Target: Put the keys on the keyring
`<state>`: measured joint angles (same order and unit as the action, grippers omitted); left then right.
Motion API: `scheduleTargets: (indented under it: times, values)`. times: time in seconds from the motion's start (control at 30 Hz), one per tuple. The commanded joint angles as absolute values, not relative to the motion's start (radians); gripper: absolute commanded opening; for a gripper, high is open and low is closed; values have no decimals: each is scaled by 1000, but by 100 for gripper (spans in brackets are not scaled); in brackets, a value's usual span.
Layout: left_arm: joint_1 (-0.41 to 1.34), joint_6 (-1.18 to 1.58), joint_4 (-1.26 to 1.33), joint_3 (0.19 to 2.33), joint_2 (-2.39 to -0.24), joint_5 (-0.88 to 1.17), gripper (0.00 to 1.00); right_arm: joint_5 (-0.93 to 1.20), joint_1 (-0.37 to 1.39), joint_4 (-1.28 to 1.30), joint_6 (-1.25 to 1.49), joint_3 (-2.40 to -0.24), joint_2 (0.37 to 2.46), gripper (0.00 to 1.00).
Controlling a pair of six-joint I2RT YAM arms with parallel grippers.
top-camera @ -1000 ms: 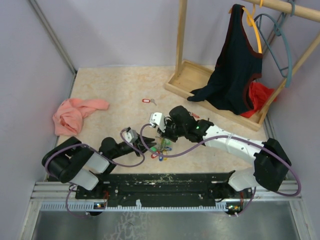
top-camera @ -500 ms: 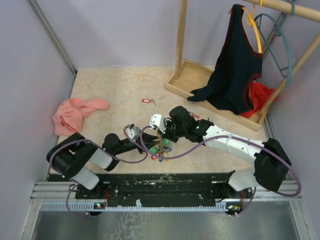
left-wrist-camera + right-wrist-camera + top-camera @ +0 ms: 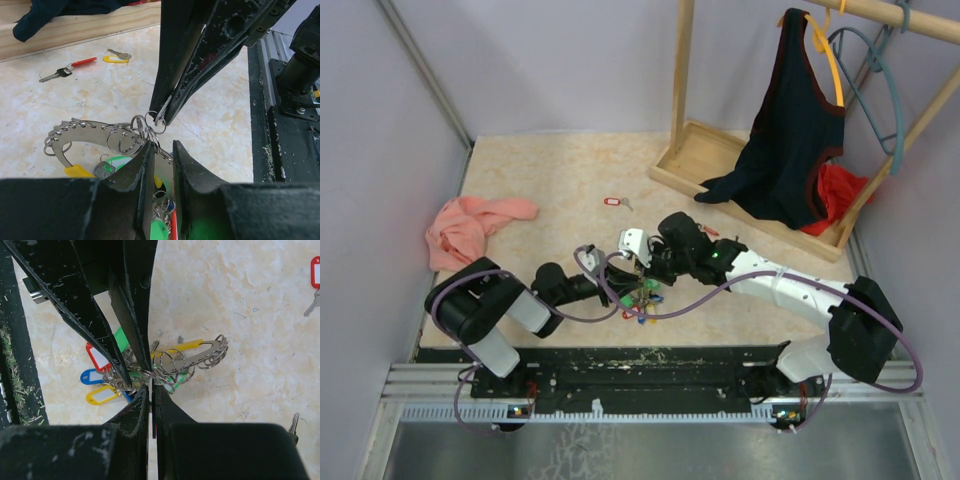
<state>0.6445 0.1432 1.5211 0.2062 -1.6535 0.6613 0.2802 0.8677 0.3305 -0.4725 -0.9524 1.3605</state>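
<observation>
The keyring (image 3: 85,134) is a flat silvery hook strung with small rings and coloured tagged keys (image 3: 102,376); it hangs above the table (image 3: 642,298) from my right gripper. My right gripper (image 3: 151,386) is shut on one thin ring of the keyring, its tips meeting above the bunch (image 3: 160,118). My left gripper (image 3: 161,148) reaches in from the left (image 3: 617,290). Its jaws stand a narrow gap apart around the small rings, and a ring link crosses their tips. Whether they press on it is unclear. Loose keys lie on the table: a red-tagged one (image 3: 612,201), another red-tagged one (image 3: 82,62), a black-headed one (image 3: 62,72) and a yellow-tagged one (image 3: 116,58).
A pink cloth (image 3: 470,228) lies at the left. A wooden rack base (image 3: 700,165) stands at the back right with a black garment (image 3: 790,130) and a teal hanger (image 3: 880,90) above it. The two arms cross closely over the bunch.
My left gripper has slid right, in to the key bunch, and its jaws have narrowed. The right gripper has held still on the ring.
</observation>
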Motion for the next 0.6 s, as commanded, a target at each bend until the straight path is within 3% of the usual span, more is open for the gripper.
scheduleTargets:
  times: [0.0, 0.13, 0.27, 0.37, 0.43, 0.57]
  values:
    - [647, 166, 1729, 232, -1675, 647, 28, 303, 874, 294, -482, -1020, 1321, 0]
    - [647, 166, 1723, 235, -1680, 627, 28, 305, 877, 296, -483, -1022, 1318, 0]
    - [647, 173, 1731, 238, -1688, 632, 12, 310, 880, 302, -483, -1024, 1318, 0]
    - [647, 178, 1753, 240, -1700, 630, 9, 313, 885, 311, -484, -1027, 1318, 0]
    - [647, 180, 1776, 239, -1710, 637, 0, 309, 887, 323, -483, -1028, 1316, 0]
    - [647, 166, 1790, 225, -1706, 642, 0, 237, 886, 343, -428, -1012, 1299, 0]
